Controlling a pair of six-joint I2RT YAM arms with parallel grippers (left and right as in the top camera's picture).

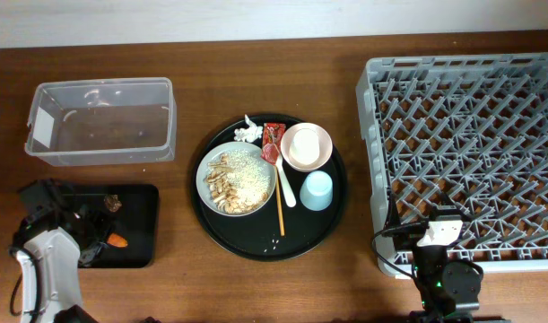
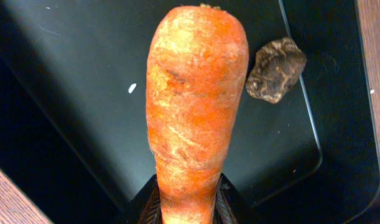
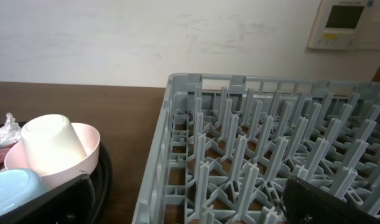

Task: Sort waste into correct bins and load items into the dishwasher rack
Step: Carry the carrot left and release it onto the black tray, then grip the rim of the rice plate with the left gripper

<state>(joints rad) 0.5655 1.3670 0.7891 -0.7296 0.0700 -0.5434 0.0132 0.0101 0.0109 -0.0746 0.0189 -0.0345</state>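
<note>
Overhead: your left end effector [image 1: 101,237] is over the shallow black rectangular tray [image 1: 141,199], orange carrot [image 1: 118,240] at its tip. Left wrist: clamped on the carrot's narrow end; brown mushroom-like bit [image 2: 277,68] just beyond, only a smudge overhead. Let go tilted and the carrot could roll over the low rim. Right wrist: right end effector [image 3: 190,210] wide open, empty, grey plastic pegged rack [image 3: 239,155] ahead.

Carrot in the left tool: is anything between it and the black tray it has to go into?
Nothing visible does. The carrot is gripped by the left tool directly over the bare floor of the black tray. The brown lump lies off to its side, not beneath it.
</note>
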